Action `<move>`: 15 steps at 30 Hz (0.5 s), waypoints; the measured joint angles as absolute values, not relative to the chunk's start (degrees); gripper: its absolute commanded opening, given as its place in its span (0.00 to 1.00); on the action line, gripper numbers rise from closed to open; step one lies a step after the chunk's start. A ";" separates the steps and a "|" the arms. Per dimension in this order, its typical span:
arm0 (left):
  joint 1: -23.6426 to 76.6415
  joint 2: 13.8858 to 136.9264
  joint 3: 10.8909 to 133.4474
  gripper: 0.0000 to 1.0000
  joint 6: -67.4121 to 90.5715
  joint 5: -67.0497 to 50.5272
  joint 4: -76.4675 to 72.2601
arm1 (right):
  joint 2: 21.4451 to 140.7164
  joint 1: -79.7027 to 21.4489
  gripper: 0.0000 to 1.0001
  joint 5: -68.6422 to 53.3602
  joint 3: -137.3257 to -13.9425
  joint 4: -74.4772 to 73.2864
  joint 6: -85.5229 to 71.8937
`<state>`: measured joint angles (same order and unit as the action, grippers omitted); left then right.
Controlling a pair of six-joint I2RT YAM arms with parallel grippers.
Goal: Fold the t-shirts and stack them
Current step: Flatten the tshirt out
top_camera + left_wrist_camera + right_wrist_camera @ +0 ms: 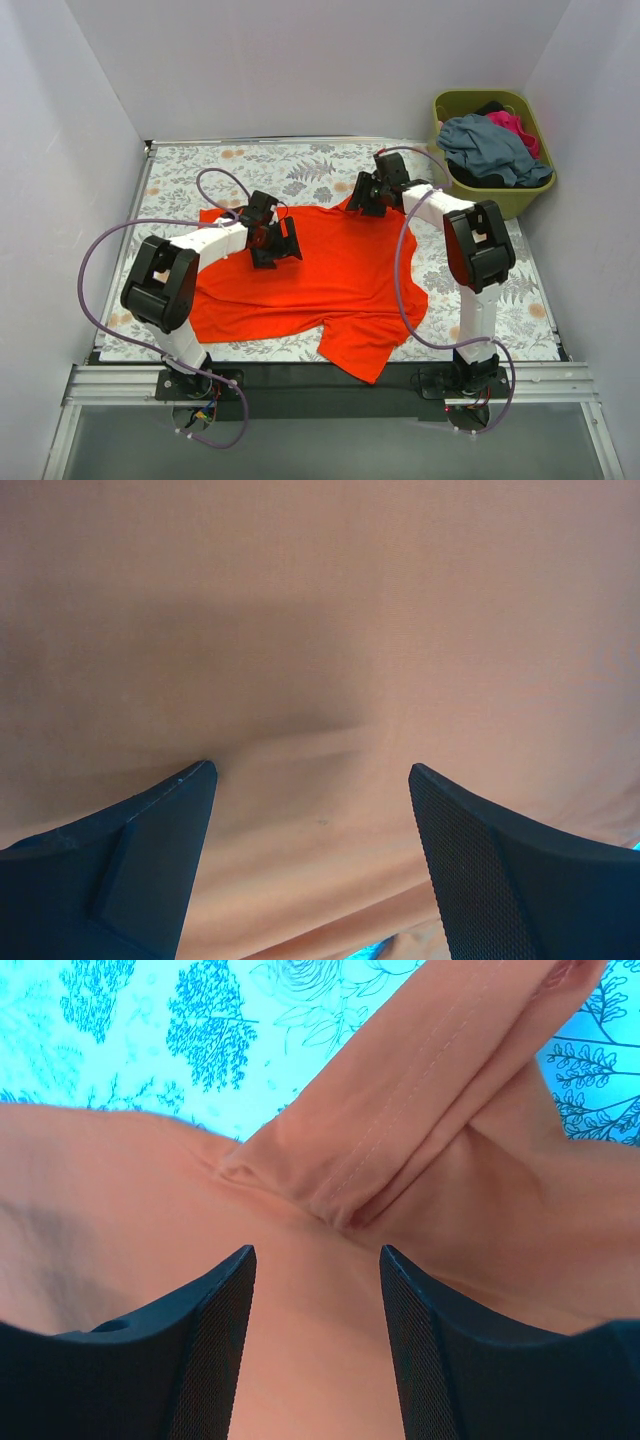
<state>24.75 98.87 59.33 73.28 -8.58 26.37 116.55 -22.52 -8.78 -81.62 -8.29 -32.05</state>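
Note:
An orange-red t-shirt (pixel 330 280) lies spread across the flower-patterned table (pixel 200 165), one part hanging over the near edge. My left gripper (pixel 274 243) hovers over its left upper part. In the left wrist view this gripper (pixel 312 768) is open, with only smooth orange cloth (pixel 320 630) under the gap. My right gripper (pixel 364 194) is at the shirt's far edge. It is open too (pixel 317 1250), just short of a bunched, stitched fold (pixel 420 1090) of the shirt. Grey-blue (pixel 490 148), magenta-pink (pixel 518 127) and dark t-shirts fill the basket.
The olive-green plastic basket (pixel 522 200) stands off the table's far right corner. White walls close in the left, back and right sides. Purple cables loop from both arms. Bare patterned cloth shows beyond the shirt (pixel 130 1030).

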 measured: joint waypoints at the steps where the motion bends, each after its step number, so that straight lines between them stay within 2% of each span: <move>1: 24.84 98.89 59.24 0.73 73.36 -8.62 26.26 | 116.84 -22.52 0.51 -8.62 -81.65 -7.94 -32.86; 15: 25.04 97.43 56.40 0.73 74.35 -9.10 22.55 | 123.22 -22.52 0.51 -8.82 -86.32 -5.13 -37.56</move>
<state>25.04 97.43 56.40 74.35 -9.10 22.55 123.22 -22.52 -8.82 -86.32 -5.13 -37.56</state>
